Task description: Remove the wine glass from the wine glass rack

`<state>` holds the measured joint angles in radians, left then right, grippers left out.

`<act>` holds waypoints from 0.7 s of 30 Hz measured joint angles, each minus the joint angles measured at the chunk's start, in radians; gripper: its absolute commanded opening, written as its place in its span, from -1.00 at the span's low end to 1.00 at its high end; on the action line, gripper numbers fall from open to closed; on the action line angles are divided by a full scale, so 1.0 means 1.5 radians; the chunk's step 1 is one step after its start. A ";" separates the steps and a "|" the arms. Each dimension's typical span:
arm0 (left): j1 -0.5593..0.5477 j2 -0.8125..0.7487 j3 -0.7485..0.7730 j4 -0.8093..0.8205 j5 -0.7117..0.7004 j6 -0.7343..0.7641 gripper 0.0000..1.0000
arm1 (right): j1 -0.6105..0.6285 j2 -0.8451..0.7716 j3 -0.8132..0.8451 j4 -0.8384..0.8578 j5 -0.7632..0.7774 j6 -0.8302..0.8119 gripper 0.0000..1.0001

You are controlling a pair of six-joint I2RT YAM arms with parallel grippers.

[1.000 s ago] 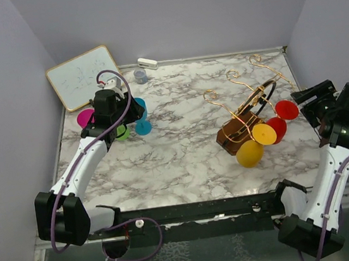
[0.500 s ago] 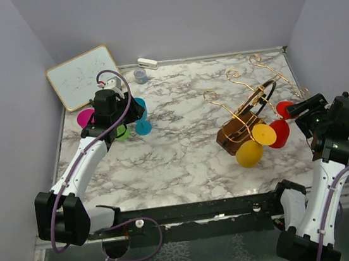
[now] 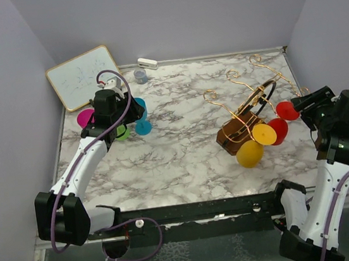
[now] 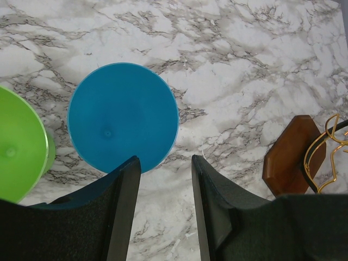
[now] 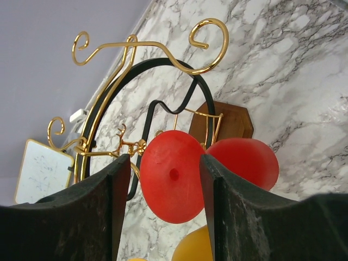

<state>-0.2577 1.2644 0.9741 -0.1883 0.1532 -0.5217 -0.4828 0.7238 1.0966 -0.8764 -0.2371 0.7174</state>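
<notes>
The marble counter [image 3: 182, 142] carries the wine glass rack [image 3: 239, 130] on its right half, a brown wooden block with gold wire curling up into hooks. That rack is my main worry. It looks light, and the wire loops crowd close around the glasses, so a pull at the wrong angle could snag a foot on a hook and drag or tip the whole rack. A yellow glass [image 3: 250, 153] hangs low at its near side and could be knocked loose too.

The red wine glass [image 5: 171, 179] is on the rack's right side, its round foot turned toward the right arm. A squeeze on that thin foot edge may slip.

The right claw [image 5: 165, 160] has its fingers apart, one on each side of the red foot. Whether they touch it I cannot tell; it is not clamped.

Far left, the left claw [image 4: 163, 163] hangs with fingers apart and nothing held, above a blue glass [image 4: 122, 117] standing on the counter.
</notes>
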 measured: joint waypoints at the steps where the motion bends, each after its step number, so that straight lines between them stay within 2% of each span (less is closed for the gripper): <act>1: 0.000 0.000 0.000 0.000 0.000 0.000 -0.10 | 0.001 0.000 0.000 -0.001 0.000 0.000 0.08; 13: 0.000 0.000 0.000 0.001 0.003 -0.002 -0.10 | 0.012 -0.015 -0.003 -0.040 0.020 0.000 0.08; 21: 0.000 0.000 0.000 0.006 0.011 -0.004 -0.10 | 0.017 -0.055 -0.050 -0.047 0.020 0.003 0.08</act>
<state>-0.2577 1.2644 0.9741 -0.1795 0.1696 -0.5278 -0.4572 0.6411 1.0210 -0.9466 -0.2077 0.7223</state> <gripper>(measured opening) 0.451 0.541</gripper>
